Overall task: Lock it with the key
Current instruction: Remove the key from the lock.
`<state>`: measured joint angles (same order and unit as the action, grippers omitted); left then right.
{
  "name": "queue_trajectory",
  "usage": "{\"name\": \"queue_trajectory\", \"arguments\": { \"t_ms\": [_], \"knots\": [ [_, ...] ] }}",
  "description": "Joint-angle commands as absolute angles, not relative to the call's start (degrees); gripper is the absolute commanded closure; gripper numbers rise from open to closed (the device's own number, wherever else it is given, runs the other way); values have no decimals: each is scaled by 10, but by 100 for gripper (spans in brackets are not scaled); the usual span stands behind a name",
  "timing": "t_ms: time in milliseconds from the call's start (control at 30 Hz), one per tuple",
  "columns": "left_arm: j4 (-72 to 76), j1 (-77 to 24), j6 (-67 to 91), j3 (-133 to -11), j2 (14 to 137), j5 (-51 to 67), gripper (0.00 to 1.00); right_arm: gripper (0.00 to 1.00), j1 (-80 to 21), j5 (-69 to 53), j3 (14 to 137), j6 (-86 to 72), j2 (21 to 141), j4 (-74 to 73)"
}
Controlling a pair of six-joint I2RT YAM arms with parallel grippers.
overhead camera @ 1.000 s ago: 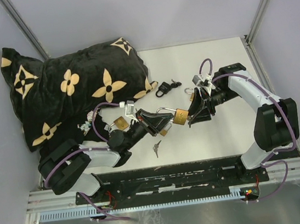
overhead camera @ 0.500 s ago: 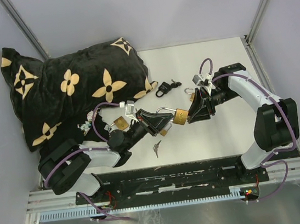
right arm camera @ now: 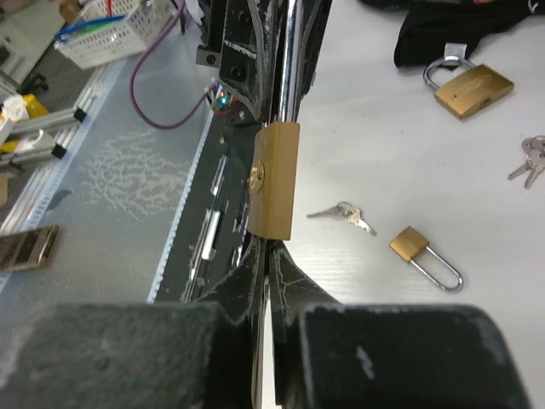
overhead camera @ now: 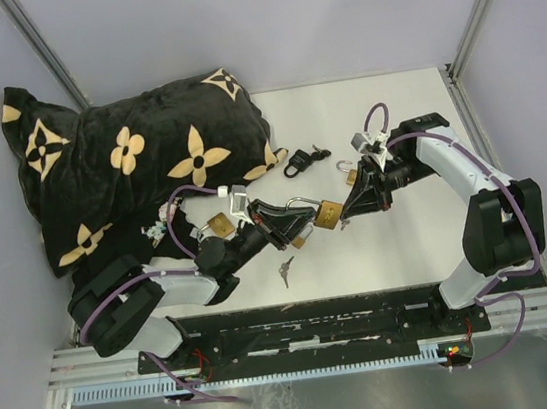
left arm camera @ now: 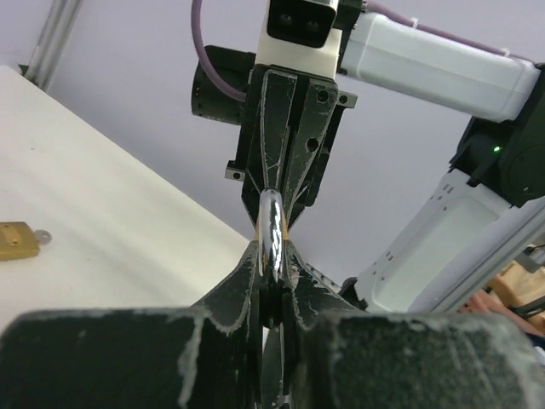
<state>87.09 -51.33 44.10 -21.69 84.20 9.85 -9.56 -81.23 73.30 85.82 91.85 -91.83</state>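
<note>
Starting nearest: aluminium rails (overhead camera: pixel 311 339) edge the white table (overhead camera: pixel 410 247), and pale lilac walls close three sides. A loose key pair (overhead camera: pixel 285 269) lies just past the arm bases.

Mid-table, the left gripper (overhead camera: pixel 301 219) is clamped narrow on the steel shackle (left arm camera: pixel 272 234) of a brass padlock (overhead camera: pixel 327 214), which is held off the surface with its keyhole edge facing the right arm. The right gripper (overhead camera: pixel 348 219) is pinched fully together at the lock body. Its fingers hide whether a key sits between them.

Farther on, a small padlock (overhead camera: pixel 219 224) is partly covered by the left arm. A second padlock (overhead camera: pixel 346 168) lies beside the right wrist. A black padlock (overhead camera: pixel 295 164) lies with dark keys (overhead camera: pixel 319 151), too small to make out.

Far left, a black plush cushion (overhead camera: pixel 128 173) with tan flowers hides the table's corner.
</note>
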Motion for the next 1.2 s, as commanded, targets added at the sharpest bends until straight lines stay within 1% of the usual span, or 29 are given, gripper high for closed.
{"name": "queue_trajectory", "arguments": {
  "t_ms": [0, 233, 533, 867, 1000, 1167],
  "knots": [
    [990, -509, 344, -228, 793, 110, 97, 98, -95, -823, 758, 860, 922, -1008],
    [988, -502, 274, -218, 754, 84, 97, 98, -96, -817, 762, 859, 920, -1009],
    [991, -488, 265, -214, 692, 13, 97, 98, -102, -808, 761, 866, 929, -1008],
    [983, -464, 291, -189, 646, 10, 97, 98, -101, -804, 765, 868, 921, -1008],
    [943, -457, 308, -170, 629, 0, 97, 98, -94, -795, 766, 873, 917, -1009],
    [814, -451, 338, -168, 598, -3, 97, 98, -55, -768, 775, 881, 913, -1008]
  ]
}}
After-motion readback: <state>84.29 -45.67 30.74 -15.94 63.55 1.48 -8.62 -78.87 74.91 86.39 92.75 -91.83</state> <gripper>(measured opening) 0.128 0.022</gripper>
